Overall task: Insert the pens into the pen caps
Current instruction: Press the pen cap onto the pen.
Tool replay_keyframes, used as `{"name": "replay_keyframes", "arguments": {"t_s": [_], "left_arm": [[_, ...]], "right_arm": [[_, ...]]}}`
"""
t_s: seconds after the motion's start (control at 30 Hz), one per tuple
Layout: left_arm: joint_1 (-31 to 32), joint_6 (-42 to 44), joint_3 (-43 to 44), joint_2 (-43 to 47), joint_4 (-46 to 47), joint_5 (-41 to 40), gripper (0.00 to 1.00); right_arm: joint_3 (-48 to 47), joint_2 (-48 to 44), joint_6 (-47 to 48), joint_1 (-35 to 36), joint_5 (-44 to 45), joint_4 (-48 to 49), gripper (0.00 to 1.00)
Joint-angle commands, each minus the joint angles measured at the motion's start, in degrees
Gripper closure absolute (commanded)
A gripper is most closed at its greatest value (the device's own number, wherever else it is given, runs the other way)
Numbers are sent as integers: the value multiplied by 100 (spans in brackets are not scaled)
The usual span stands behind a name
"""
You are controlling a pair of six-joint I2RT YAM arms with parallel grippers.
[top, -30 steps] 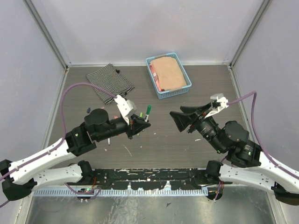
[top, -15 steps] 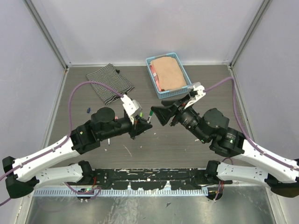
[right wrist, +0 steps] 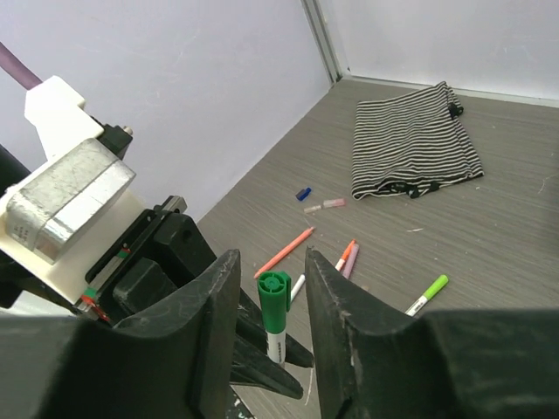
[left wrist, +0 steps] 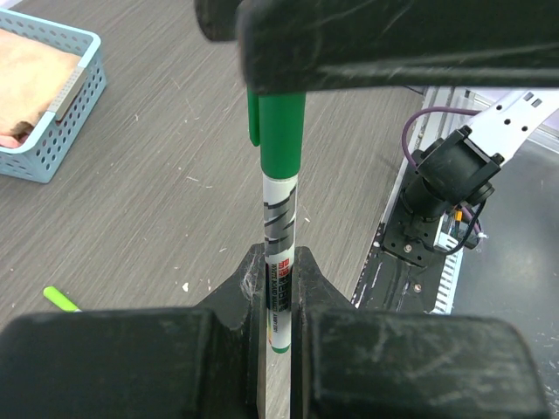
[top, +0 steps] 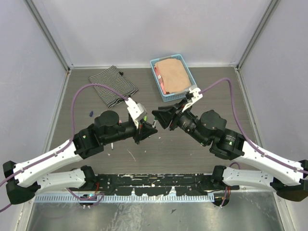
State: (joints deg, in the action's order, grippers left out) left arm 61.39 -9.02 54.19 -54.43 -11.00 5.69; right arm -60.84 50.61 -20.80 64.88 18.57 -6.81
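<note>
The step in hand looks like capping. The left jaws are clamped on the lower barrel of a white marker pen [left wrist: 279,209] and hold it upright between them. A green cap [right wrist: 273,301] already sits over the pen's upper end, just beyond those jaws.

The right jaws stand apart, one on each side of the cap. The right wrist view shows a sliver of gap on both sides, so I judge they are not yet gripping it. The next move probably calls for closing squarely on the cap and pressing it along the pen's axis toward the left jaws until it seats.

The barrel is slim, round, glossy plastic with a printed label, so it may slide in the grip under a hard push. The cap is a short rigid tube with a side clip and a notched end.

Well below and beyond the right jaws, an orange pen [right wrist: 284,251], a green-tipped pen [right wrist: 426,294] and a dark blue cap [right wrist: 303,194] lie loose on the grey, wood-grained worktop [right wrist: 489,244]. A soft striped cloth [right wrist: 415,148] lies near them.
</note>
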Motion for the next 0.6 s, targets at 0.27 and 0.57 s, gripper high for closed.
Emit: {"name": "replay_keyframes", "arguments": {"t_s": [0.27, 0.57], "left_arm": [[-3, 7, 166, 97, 138, 3, 100], [-1, -16, 566, 62, 295, -67, 100]], "right_arm": [[-169, 125, -24, 9, -214, 396, 96], [259, 259, -191, 15, -278, 302, 100]]}}
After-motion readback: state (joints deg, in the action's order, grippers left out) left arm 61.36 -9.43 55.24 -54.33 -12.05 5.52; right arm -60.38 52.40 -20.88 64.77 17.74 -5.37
